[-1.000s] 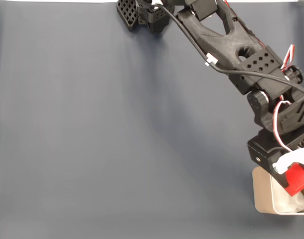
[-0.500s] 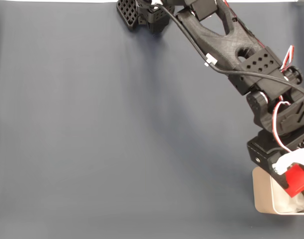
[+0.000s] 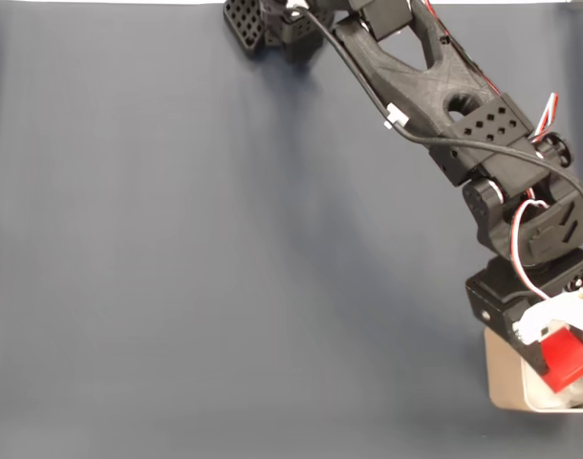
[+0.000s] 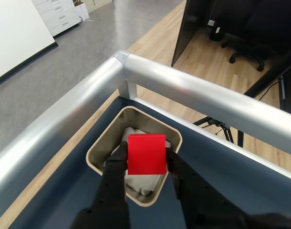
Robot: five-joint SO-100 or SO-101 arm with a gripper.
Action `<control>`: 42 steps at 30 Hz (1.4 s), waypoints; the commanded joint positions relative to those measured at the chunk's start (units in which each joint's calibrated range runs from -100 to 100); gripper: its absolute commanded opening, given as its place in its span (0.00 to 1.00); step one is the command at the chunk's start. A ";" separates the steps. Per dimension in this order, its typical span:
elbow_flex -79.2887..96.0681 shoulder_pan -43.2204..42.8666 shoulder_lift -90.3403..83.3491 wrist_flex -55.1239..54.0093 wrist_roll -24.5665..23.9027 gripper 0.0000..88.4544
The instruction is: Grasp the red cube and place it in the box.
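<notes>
Dark blue tabletop (image 3: 196,249), box (image 4: 101,146) at its corner by the metal rail. Tool (image 4: 146,157) clenched on the red cube (image 4: 146,153), above the box padding — early release could bounce it off the rim.

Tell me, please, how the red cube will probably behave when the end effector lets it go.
The red cube looks rigid with flat faces, so it probably will not roll. The box holds white padding, likely cushioning the landing.

Grey mat (image 3: 177,249), metal rail (image 4: 193,93) (table edge)
</notes>
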 commanded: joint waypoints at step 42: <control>-1.62 1.03 -3.32 -1.86 2.15 0.46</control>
